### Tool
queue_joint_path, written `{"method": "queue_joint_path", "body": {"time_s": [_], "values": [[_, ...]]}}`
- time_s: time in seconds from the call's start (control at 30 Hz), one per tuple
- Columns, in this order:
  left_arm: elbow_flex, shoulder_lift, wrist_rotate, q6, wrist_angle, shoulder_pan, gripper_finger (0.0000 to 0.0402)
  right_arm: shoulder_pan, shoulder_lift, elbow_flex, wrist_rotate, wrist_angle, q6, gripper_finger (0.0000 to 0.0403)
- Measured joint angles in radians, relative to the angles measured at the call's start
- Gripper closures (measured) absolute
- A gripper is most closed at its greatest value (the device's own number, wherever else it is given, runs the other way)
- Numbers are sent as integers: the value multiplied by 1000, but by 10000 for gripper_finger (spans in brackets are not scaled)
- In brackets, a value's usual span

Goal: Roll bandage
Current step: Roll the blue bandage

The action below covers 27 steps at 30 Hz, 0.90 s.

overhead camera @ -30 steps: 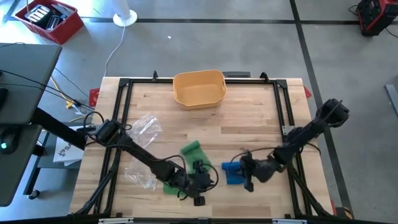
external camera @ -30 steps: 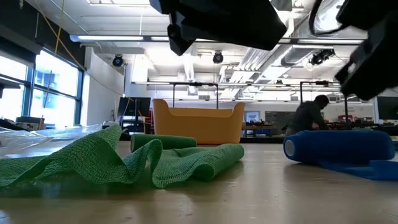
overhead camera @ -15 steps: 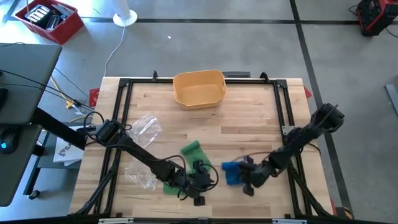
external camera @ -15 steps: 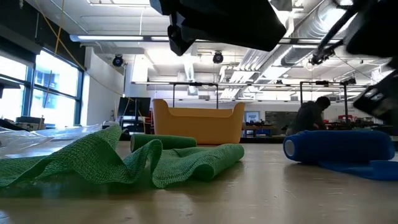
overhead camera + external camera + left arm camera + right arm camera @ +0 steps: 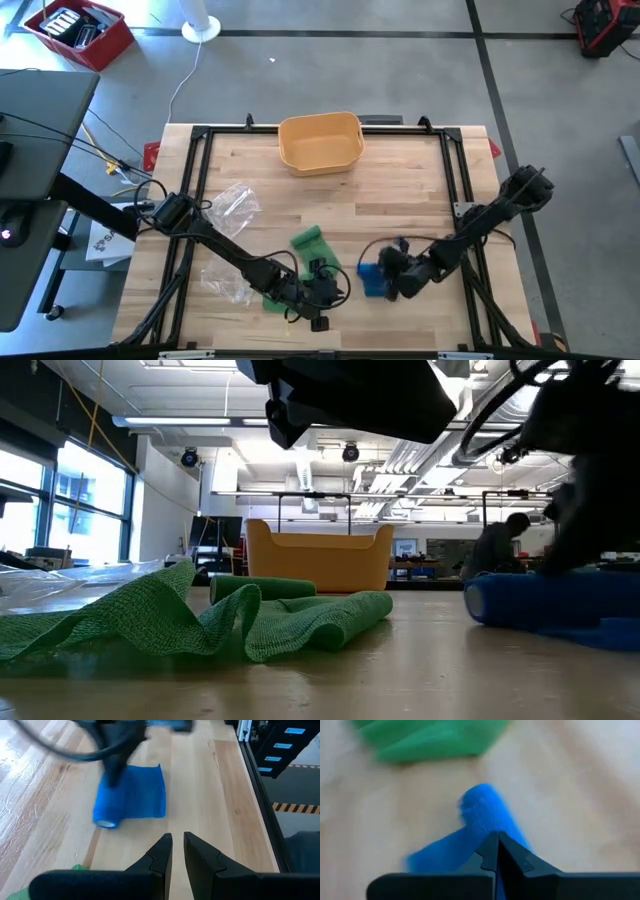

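Observation:
A blue bandage (image 5: 371,277) lies at the table's near right, part rolled (image 5: 108,810), with a flat loose tail (image 5: 145,791). It also shows in the low view (image 5: 540,603). My right gripper (image 5: 387,263) is shut and down on the roll. A green bandage (image 5: 200,615) lies crumpled at the near middle, its rolled end (image 5: 308,240) toward the far side. My left gripper (image 5: 177,842) hovers above the green cloth (image 5: 275,297), its fingers a narrow gap apart and empty. My right gripper rests its shut fingertips (image 5: 497,842) on the rolled part of the blue bandage (image 5: 485,807), slanting down from the table's right side. The roll lies on the table with its loose tail (image 5: 432,857) flat beside it.
A yellow basket (image 5: 320,141) stands at the far middle. Clear plastic bags lie at the left (image 5: 236,201) and near left (image 5: 224,285). A black frame (image 5: 455,170) runs round the table. A person (image 5: 497,545) is in the room far behind.
My right gripper has come down onto the blue roll. The roll has shifted a little under it.

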<state>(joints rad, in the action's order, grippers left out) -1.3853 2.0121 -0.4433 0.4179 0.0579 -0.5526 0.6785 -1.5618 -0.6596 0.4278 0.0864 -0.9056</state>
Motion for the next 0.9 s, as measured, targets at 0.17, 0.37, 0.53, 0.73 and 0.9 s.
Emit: {"method": "queue_joint_path", "body": {"time_s": [0.17, 0.37, 0.53, 0.73, 0.9], "values": [[0, 0, -14, 0, 7, -14, 358, 91, -3, -3, -67, -146, 33, 403], [0, 0, -19, -1, 7, -13, 358, 113, -2, -2, 108, -104, -17, 403], [0, 0, -19, -1, 9, -11, 358, 77, -37, 4, 37, -65, -81, 403], [0, 0, -18, -1, 9, -11, 358, 136, -81, 1, 1, -194, -27, 403], [0, 0, -18, -2, 9, -11, 358, 172, -71, -35, 180, -201, 52, 403]]}}
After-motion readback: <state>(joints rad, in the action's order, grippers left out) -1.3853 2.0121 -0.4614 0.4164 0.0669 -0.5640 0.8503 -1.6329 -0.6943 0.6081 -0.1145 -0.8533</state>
